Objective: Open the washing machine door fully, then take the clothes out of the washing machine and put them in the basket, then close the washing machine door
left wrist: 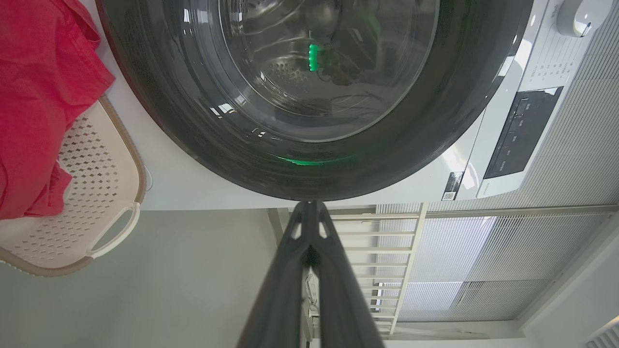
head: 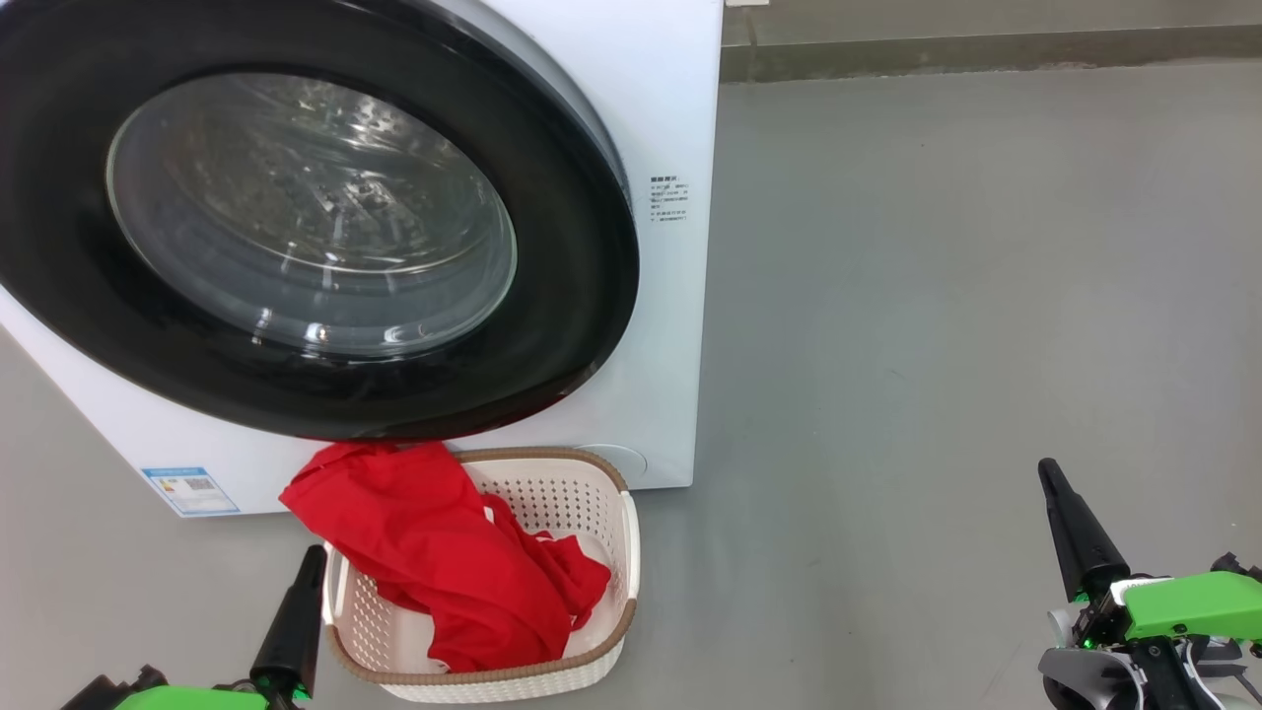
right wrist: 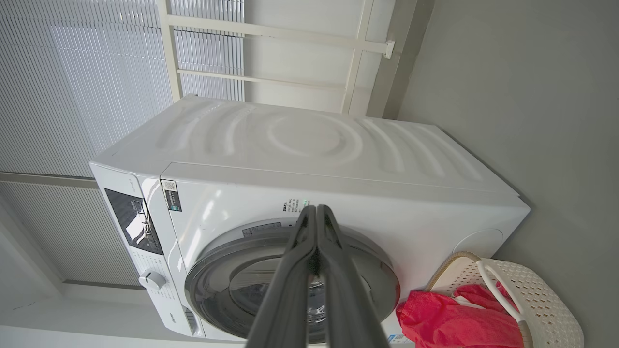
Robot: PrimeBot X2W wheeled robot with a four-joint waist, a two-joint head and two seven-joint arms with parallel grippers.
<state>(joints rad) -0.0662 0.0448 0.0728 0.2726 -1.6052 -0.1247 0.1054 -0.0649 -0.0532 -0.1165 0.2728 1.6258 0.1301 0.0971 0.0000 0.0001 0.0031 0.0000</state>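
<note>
The washing machine (head: 670,118) (right wrist: 309,159) is a white box with its round black-rimmed door (head: 306,217) (left wrist: 314,96) (right wrist: 290,285) lying flat against its front, glass bowl in the middle. Red clothes (head: 444,562) (left wrist: 34,101) (right wrist: 449,321) lie heaped in the cream basket (head: 592,523) (left wrist: 92,193) (right wrist: 527,295) on the floor below the door, one end draped over the basket's back left rim. My left gripper (head: 311,562) (left wrist: 309,208) is shut, empty, just left of the basket. My right gripper (head: 1050,473) (right wrist: 315,210) is shut, empty, well off to the right over the floor.
Grey floor (head: 937,296) stretches to the right of the machine. A skirting line (head: 986,49) runs along the wall at the back. White window blinds (right wrist: 87,72) and a pale frame (right wrist: 348,53) stand behind the machine. A blue label (head: 189,490) is low on the machine's front.
</note>
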